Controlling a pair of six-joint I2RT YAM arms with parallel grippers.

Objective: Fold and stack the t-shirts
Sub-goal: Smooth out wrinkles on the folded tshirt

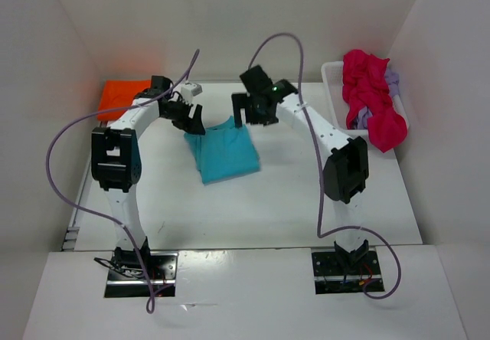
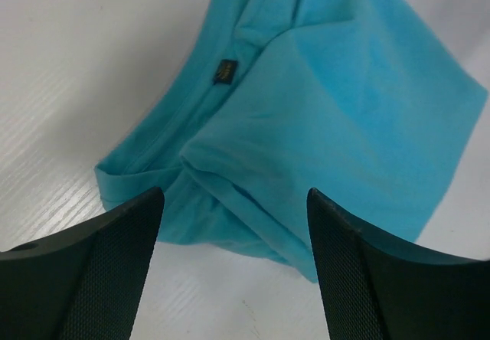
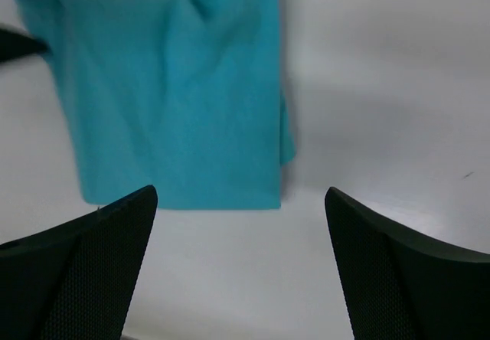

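While both grippers hang above it, the blue shirt [image 1: 223, 154] lies flat on the white table [image 1: 253, 210], folded into a small, fat block. The left gripper [image 1: 191, 118] is over the blue shirt's far left corner. Its fingers are spread wide and hold nothing. The right gripper [image 1: 249, 118] is over the blue shirt's far right corner. Its fingers are spread wide too, with nothing between them.

Far to the left of the blue shirt and a bit behind it lies the orange shirt [image 1: 122, 99], folded neat. Far to the right of the blue shirt stands the white basket [image 1: 331, 76], with the pink-red shirt [image 1: 371, 95] and the pale purple shirt [image 1: 393, 80] heaped in it.

I think the blue shirt needs one more fold, or a lift over to the orange one. The left wrist view shows the top layer bunched, with a deep crease near the little label [image 2: 224, 71]. So the grip should take every layer at once, not just the top flap. Each gripper should come straight down on its own corner and pinch close to the edge. Both should lift together and stay level, or the cloth will twist. Soft cloth sags in the middle, so a slow, low carry is best. If one side slips, the fold may fall open.
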